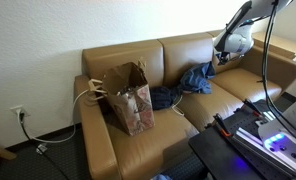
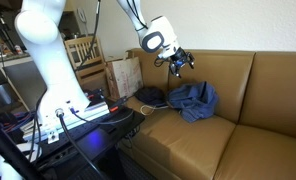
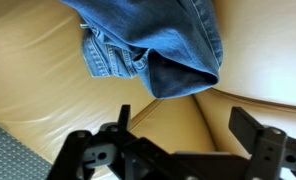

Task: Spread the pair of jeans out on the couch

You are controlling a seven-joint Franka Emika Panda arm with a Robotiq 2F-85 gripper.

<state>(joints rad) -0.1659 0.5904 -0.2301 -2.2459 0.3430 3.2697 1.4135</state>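
While only an exterior view shows the bag [image 1: 130, 98], wrist-view jeans [image 3: 158, 45] lie upper centre above the gripper [image 3: 178, 118], fingers apart.

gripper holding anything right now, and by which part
Nothing is held. The gripper hangs open and empty above the jeans, clear of them.

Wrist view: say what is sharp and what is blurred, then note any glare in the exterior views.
Wrist view: jeans fairly sharp; gripper, close to the lens, dark and soft-edged; couch with a mild sheen. In an exterior view, blue-white glare burns out a spot on the rig at lower right. In an exterior view, the white arm is bright against a dim room.
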